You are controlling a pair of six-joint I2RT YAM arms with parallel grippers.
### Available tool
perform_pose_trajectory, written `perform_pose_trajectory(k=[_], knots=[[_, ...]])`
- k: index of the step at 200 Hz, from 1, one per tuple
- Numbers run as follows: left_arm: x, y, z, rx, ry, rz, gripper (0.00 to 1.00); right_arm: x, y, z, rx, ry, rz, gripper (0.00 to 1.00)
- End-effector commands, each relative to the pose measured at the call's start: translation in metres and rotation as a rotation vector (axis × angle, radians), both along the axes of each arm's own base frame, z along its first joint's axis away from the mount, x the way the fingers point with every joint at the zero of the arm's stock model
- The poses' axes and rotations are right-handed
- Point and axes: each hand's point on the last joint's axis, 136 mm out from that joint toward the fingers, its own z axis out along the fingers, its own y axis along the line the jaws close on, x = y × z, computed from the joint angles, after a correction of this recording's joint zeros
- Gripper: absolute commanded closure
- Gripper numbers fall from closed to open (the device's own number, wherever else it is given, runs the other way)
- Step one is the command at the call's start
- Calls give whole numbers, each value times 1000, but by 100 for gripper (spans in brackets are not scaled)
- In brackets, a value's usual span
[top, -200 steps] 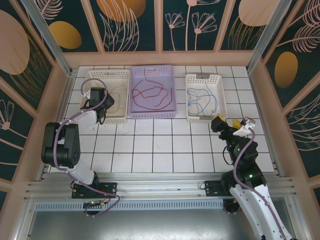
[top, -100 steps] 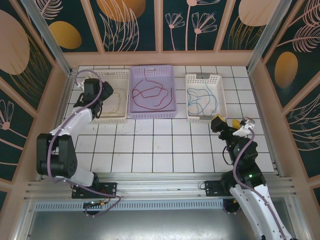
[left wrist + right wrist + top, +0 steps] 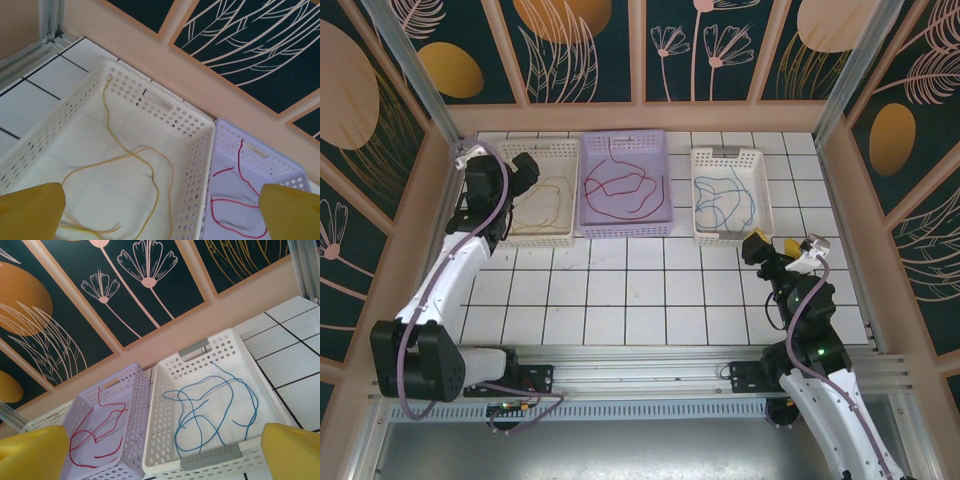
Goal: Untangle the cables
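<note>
Three cables lie apart, each in its own basket. The yellow cable [image 3: 548, 203] [image 3: 152, 172] is in the cream basket [image 3: 568, 150] [image 3: 165, 107], the red cable [image 3: 620, 187] [image 3: 100, 435] in the purple basket [image 3: 625, 232], and the blue cable [image 3: 725, 200] [image 3: 215, 412] in the white basket [image 3: 730, 238] [image 3: 210, 457]. My left gripper [image 3: 524, 168] [image 3: 160, 212] hovers over the cream basket's far left corner, open and holding nothing. My right gripper [image 3: 773, 245] [image 3: 162, 455] stands open just in front of the white basket, also holding nothing.
The three baskets sit side by side along the back wall [image 3: 640, 118] on the white tiled table [image 3: 640, 290]. Wooden side walls [image 3: 415, 220] and metal posts [image 3: 410, 60] close in both sides. Bare tiles stretch between the baskets and the arm bases.
My left arm has stretched out and swung from inside the cream basket up toward its far left corner, its jaws widening. The yellow cable stays in the basket. The right arm is still.
</note>
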Motion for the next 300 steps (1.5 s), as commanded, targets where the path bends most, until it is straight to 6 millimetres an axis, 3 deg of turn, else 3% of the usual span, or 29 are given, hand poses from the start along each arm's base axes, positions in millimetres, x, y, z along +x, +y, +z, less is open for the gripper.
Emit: perform_pose_trajectory(k=[1, 68, 152, 195, 230, 249, 261, 283, 300], knots=[[-10, 7, 4, 4, -59, 21, 1, 1, 4, 3, -12, -29, 15, 1], [-25, 16, -22, 21, -80, 70, 2, 4, 5, -1, -52, -15, 20, 1], [-32, 30, -28, 54, -103, 138, 1, 12, 0, -1, -153, 14, -19, 1], [-34, 34, -32, 78, -96, 156, 1, 32, -10, 5, -230, 75, -111, 1], [-34, 37, -38, 106, -87, 171, 1, 57, -22, 10, -351, 25, -214, 1], [-34, 38, -42, 112, -83, 172, 1, 77, -25, -13, -422, 38, -201, 1], [-34, 39, -44, 128, -78, 175, 2, 89, -34, -31, -368, 81, -207, 1], [-35, 41, -48, 146, -68, 183, 1, 103, -26, -44, -389, 39, -160, 1], [-35, 40, -52, 149, -61, 178, 1, 108, -46, -67, -403, 66, -265, 1]])
